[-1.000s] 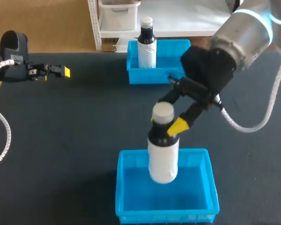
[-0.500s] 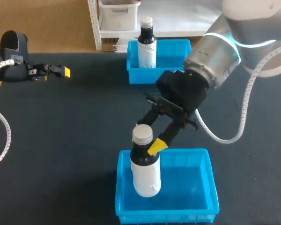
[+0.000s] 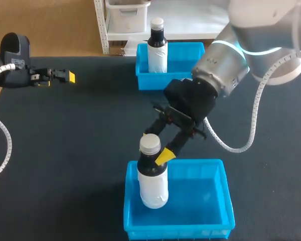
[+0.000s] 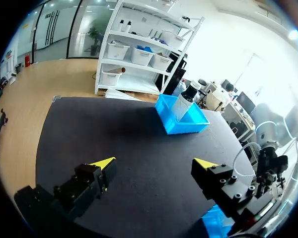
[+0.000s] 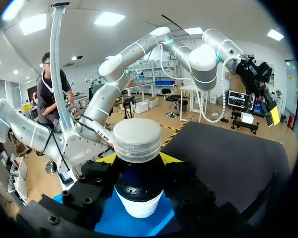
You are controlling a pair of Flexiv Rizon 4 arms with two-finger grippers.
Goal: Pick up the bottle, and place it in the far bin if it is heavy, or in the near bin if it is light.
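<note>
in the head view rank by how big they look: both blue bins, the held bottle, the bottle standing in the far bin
1. near bin
2. far bin
3. held bottle
4. standing bottle

The far bin and the standing bottle sit farther from the camera, so the true sizes within each pair may match.

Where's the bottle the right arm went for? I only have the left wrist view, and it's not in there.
Observer: In the head view the right gripper is shut on the white bottle, at its dark neck.
Operator: Over which bin?
Observer: Its lower half is inside the near bin, close to the bin's left wall.
Operator: Upright? Touching the floor?
Observer: Roughly upright. The right wrist view shows its cap on top, between the yellow tips. I can't tell about floor contact.
</note>
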